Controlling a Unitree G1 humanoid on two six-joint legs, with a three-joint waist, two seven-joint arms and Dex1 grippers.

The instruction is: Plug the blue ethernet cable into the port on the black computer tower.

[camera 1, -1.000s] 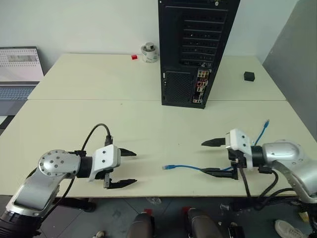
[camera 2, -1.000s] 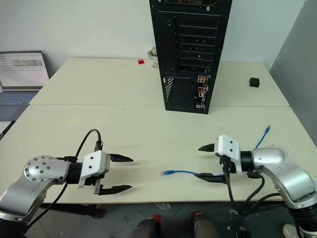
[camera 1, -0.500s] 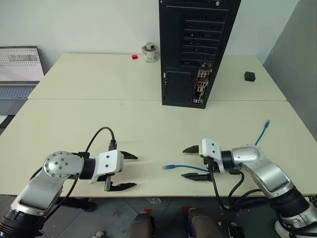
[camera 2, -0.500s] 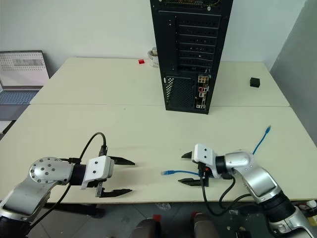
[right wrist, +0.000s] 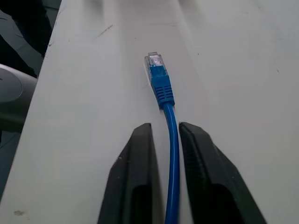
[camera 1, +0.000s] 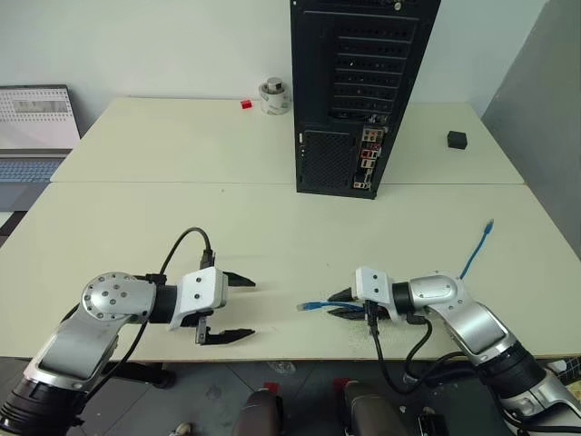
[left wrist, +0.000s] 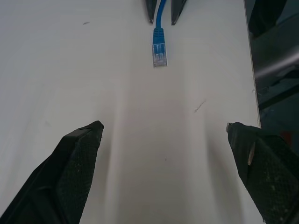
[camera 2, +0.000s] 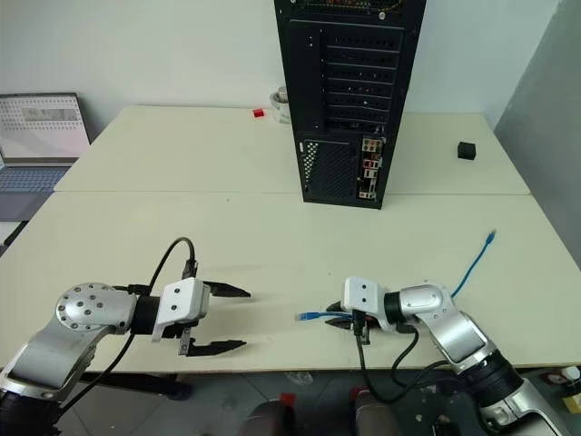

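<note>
The blue ethernet cable [camera 1: 307, 306] lies on the cream table [camera 1: 182, 218] near its front edge, and its far plug [camera 1: 488, 224] points away at the right. My right gripper [camera 1: 340, 302] is closing around the cord just behind the near clear plug [right wrist: 155, 63], with a finger [right wrist: 140, 154] on each side. My left gripper [camera 1: 247, 309] hovers open to the left of that plug, aimed at it, with nothing between its fingers [left wrist: 79, 154]. The black computer tower [camera 1: 363, 82] stands upright at the table's back. The port is in the coloured connector strip [camera 1: 368, 159] low on its rear face.
A laptop [camera 1: 34, 127] sits at the far left. A white roll [camera 1: 273, 95] and a small red item [camera 1: 245, 104] lie behind, left of the tower. A small black cube [camera 1: 457, 139] rests at the back right. The table's front edge runs just below both grippers.
My right gripper slid left and down along the cable toward its near plug and is closing its fingers around the cord. My left gripper stayed open in place.
</note>
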